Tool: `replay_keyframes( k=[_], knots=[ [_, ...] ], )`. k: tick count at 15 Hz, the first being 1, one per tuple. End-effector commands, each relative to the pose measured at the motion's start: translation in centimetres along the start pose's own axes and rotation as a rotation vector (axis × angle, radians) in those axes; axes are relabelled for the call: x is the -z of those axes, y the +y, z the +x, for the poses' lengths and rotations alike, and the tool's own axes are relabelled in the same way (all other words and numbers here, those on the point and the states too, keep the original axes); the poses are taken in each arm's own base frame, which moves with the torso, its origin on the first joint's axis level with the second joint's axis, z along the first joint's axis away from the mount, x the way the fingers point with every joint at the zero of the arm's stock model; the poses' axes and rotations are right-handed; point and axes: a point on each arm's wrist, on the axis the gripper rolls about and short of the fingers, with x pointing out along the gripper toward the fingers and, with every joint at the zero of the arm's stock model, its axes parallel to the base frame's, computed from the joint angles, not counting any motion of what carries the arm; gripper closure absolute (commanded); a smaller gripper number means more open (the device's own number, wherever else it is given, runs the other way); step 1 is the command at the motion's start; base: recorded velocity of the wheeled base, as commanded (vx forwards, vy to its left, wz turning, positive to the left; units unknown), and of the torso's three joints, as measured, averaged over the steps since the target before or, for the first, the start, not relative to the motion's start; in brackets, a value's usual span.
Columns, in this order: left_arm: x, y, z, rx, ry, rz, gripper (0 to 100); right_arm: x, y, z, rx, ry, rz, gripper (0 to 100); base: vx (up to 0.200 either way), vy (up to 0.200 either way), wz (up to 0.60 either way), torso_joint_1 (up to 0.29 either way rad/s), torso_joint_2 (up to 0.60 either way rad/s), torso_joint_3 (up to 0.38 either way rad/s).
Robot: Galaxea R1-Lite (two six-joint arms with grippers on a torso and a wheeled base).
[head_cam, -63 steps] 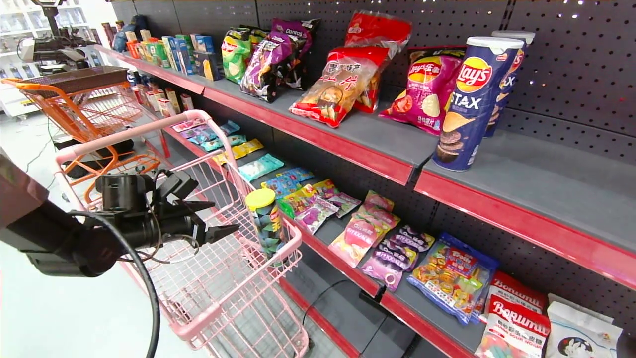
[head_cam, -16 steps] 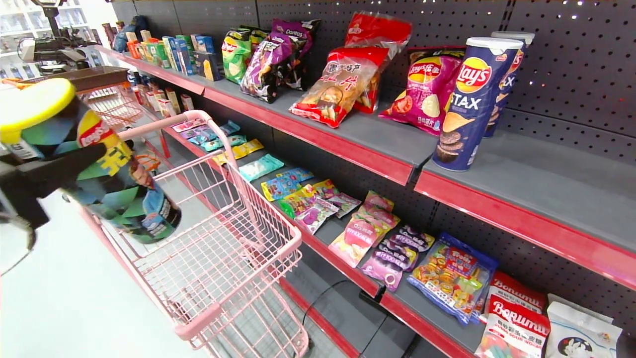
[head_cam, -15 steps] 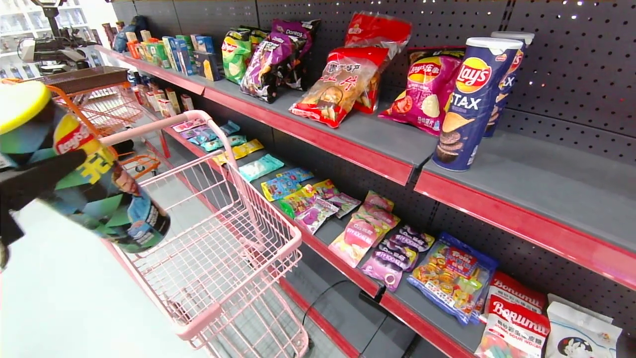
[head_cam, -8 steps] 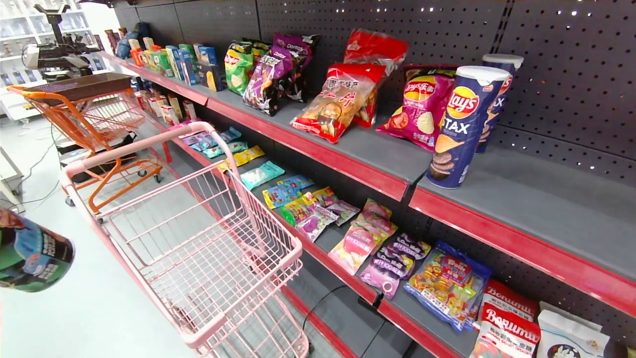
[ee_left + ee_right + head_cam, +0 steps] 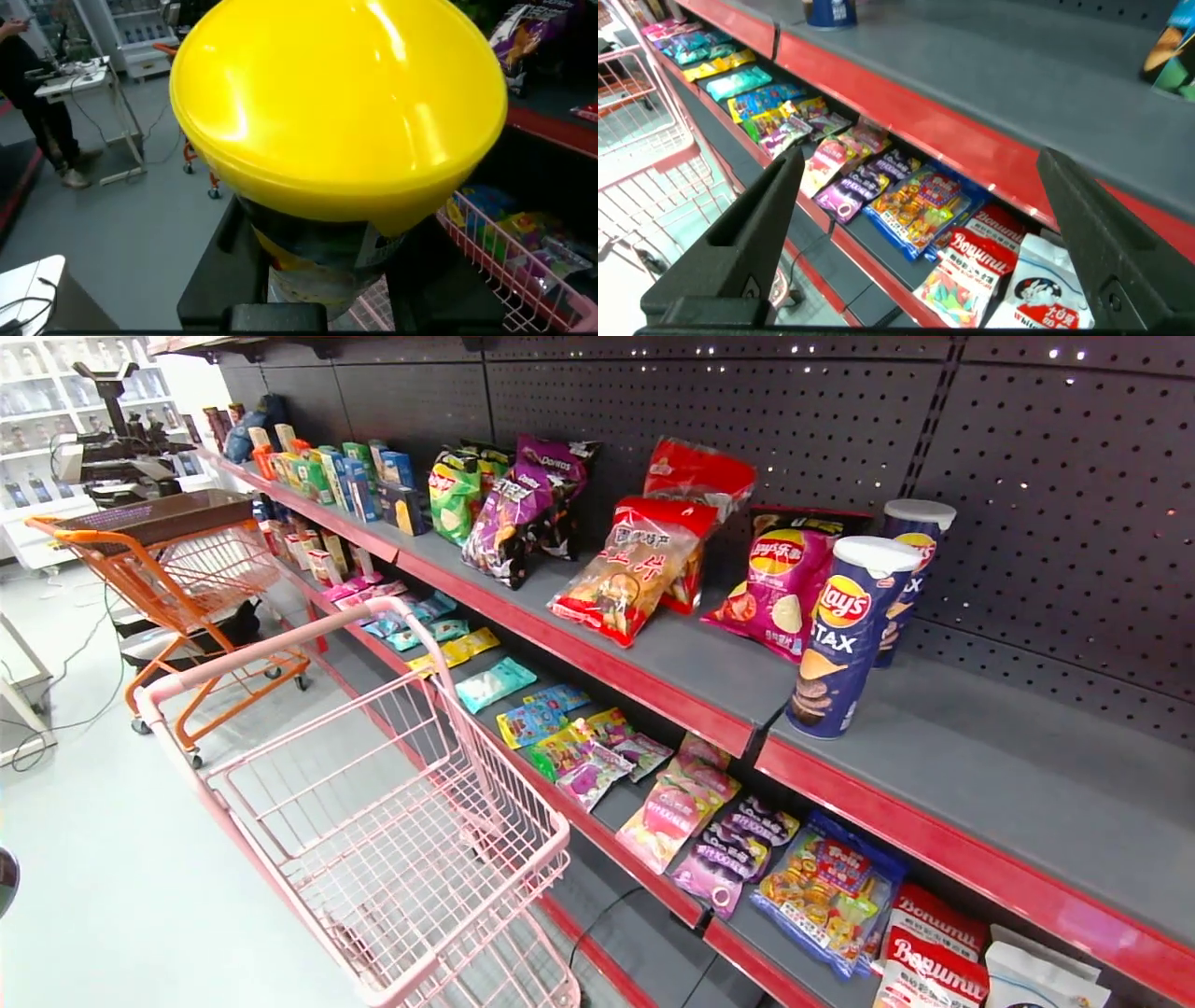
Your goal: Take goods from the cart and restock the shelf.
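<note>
Ahead, we see the pink cart (image 5: pixel 280 650) beside the shelf (image 5: pixel 980 775), where 2 blue cans (image 5: pixel 845 639) stand by chip bags (image 5: pixel 782 586). At the left wrist, the left gripper (image 5: pixel 322 250) pinches the yellow-lidded can (image 5: pixel 336 103). At the right wrist, the right gripper (image 5: pixel 920 161) is spread wide, facing candy bags (image 5: pixel 915 201).

Right gripper (image 5: pixel 920 159): two matte black fingers (image 5: pixel 738 261) are seen, broad at the base and tapered to blunt tips.
Left gripper (image 5: pixel 318 271): black, flat-sided fingers (image 5: pixel 210 271) are seen, joined at the root by a squared black block.
</note>
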Motion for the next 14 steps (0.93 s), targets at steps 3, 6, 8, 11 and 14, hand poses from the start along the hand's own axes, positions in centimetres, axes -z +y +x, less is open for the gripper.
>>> replay_keyframes(
  k=[3,6,8,11,14],
  knots=[
    [-0.1,0.1,-0.3,0.016,-0.015,-0.001,100,0.0,0.0,0.0,-0.001,-0.001,-0.001,0,0.0,0.0,0.0,0.17,-0.39,-0.224],
    [0.2,0.3,-1.0,0.077,-0.033,0.046,100,0.0,0.0,0.0,-0.001,-0.001,0.001,0,0.0,0.0,0.0,0.034,-0.09,-0.042],
    [0.6,0.7,-2.2,0.144,-0.016,0.066,100,0.0,0.0,0.0,-0.001,-0.001,0.001,0,0.0,0.0,-0.6,0.005,-0.01,-0.002],
    [1.1,1.3,-3.6,0.162,0.021,0.083,100,0.0,0.0,0.0,-0.001,-0.001,0.001,0,0.0,0.0,-0.6,0.004,0.0,0.004],
    [0.7,1.4,-3.7,0.178,0.014,0.079,100,0.0,0.0,0.0,-0.001,-0.001,0.001,0,0.0,0.0,-0.6,0.01,0.0,0.002]
  ],
)
